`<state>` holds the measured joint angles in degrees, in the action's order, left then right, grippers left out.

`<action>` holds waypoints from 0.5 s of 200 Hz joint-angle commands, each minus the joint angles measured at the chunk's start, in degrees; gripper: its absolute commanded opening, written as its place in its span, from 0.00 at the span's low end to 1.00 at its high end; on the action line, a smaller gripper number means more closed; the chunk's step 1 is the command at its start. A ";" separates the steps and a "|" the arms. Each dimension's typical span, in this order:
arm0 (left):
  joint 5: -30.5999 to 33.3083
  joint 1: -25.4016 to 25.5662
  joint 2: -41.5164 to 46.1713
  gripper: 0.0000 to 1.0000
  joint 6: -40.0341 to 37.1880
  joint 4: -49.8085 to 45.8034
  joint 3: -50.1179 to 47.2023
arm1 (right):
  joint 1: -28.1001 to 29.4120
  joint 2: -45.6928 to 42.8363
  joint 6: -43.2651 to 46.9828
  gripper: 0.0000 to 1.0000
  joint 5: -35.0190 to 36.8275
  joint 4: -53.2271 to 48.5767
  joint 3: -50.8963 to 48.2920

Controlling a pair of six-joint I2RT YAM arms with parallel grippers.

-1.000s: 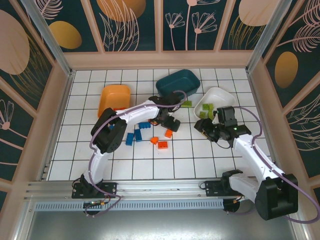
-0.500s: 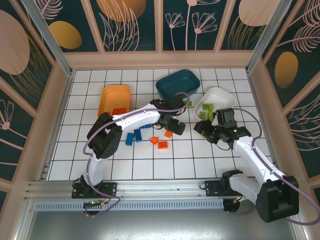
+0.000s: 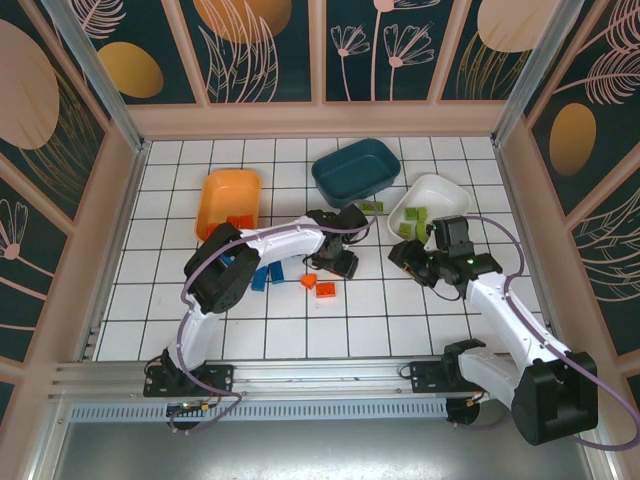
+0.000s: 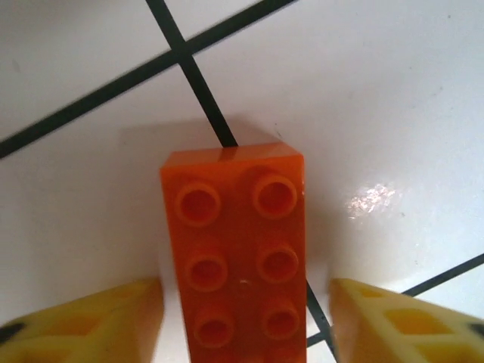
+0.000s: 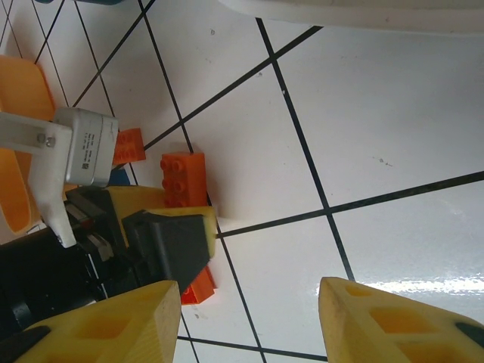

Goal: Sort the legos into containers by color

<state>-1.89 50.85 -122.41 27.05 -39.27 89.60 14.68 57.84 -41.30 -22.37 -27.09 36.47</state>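
In the left wrist view an orange-red lego (image 4: 238, 227) lies studs-up on the white tiles between my yellow fingers (image 4: 91, 325). The left finger sits at its side and a narrow gap shows on the right. From above, my left gripper (image 3: 343, 262) is low over that lego at mid-table. My right gripper (image 3: 408, 262) hovers just to the right, open and empty (image 5: 249, 302), looking at the left gripper (image 5: 162, 227) and the same lego (image 5: 184, 178). The orange tray (image 3: 225, 190) holds red legos, the white tray (image 3: 440, 190) holds green legos (image 3: 412, 222), and the teal tray (image 3: 356, 170) stands between them.
Loose orange legos (image 3: 308, 281) (image 3: 326, 290) and blue legos (image 3: 262, 275) lie left of and below the left gripper. A green lego (image 3: 372, 207) rests on the tiles beside the teal tray. Wooden walls close in the table on three sides.
My left gripper has come down around the orange-red lego and its jaws have narrowed from wide open. The right arm has barely moved.
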 commanded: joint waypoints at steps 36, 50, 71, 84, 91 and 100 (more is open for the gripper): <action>0.52 0.41 -0.25 0.36 0.36 0.38 -0.34 | 0.22 0.94 -0.69 0.51 -0.06 2.58 2.11; 1.88 0.19 2.41 0.34 0.37 -0.23 -0.48 | 0.32 1.81 -1.19 0.51 -1.17 3.89 2.11; 4.19 -1.15 7.51 0.34 0.77 -1.87 -0.17 | 1.69 3.87 -1.04 0.51 -2.13 5.36 3.19; 5.77 -3.06 11.18 0.33 1.20 -2.92 -0.21 | 3.27 5.44 -0.38 0.51 -2.71 6.29 4.14; 6.65 -4.51 13.23 0.33 1.42 -3.56 -0.21 | 4.24 6.37 -0.03 0.51 -2.77 6.53 4.68; 7.73 -6.50 15.57 0.33 1.58 -4.47 -0.36 | 5.42 7.68 0.43 0.51 -2.77 6.51 5.31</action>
<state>1.56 49.19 -115.98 27.35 -40.95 88.90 17.41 63.09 -41.71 -23.75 -23.14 38.76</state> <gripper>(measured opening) 0.333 0.507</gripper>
